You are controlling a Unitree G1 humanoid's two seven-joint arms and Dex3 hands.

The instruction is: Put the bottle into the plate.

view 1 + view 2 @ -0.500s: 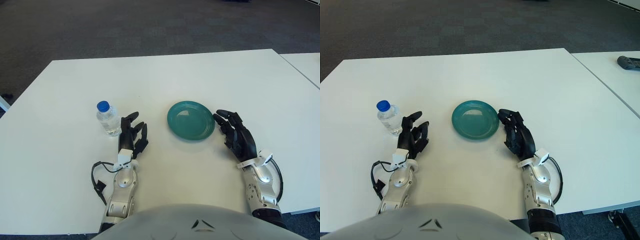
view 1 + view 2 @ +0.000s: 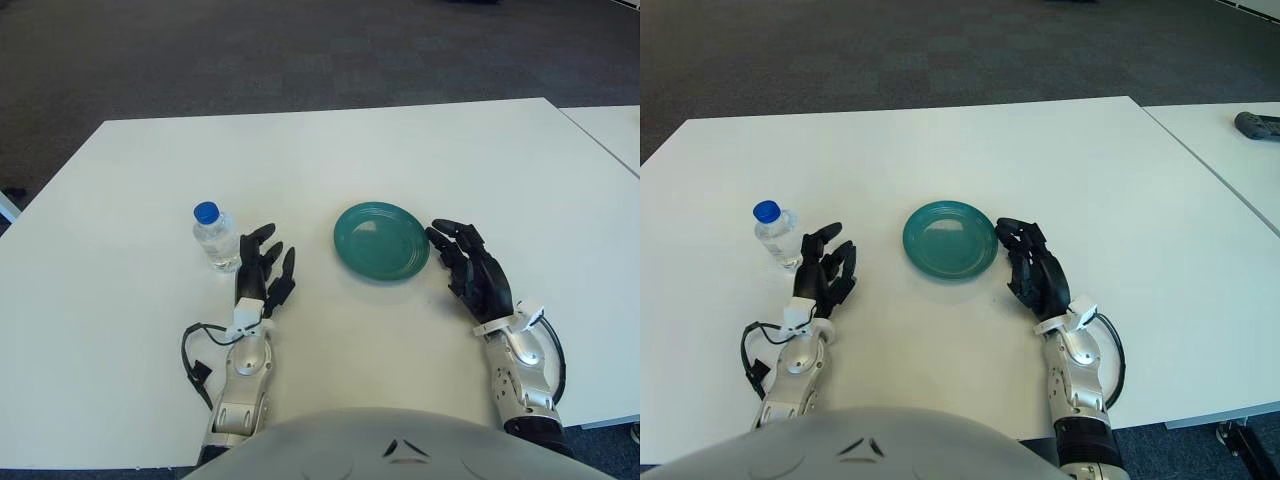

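Upright bottle (image 2: 214,236) left of plate (image 2: 381,241)

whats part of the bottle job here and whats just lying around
Part of the job:
- bottle, upright, not held
- green plate, empty
- left robot hand, open beside the bottle

Just lying about:
- right robot hand, beside the plate
- dark object on the neighbouring table

Even, bright overhead light is falling on the white desk (image 2: 420,150), which is showing no harsh glare. Soft, short shadows are sitting under the plate (image 2: 381,240) and bottle (image 2: 215,237). The dark floor beyond is staying dimmer. Everything is appearing reasonably sharp, without obvious edge distortion.
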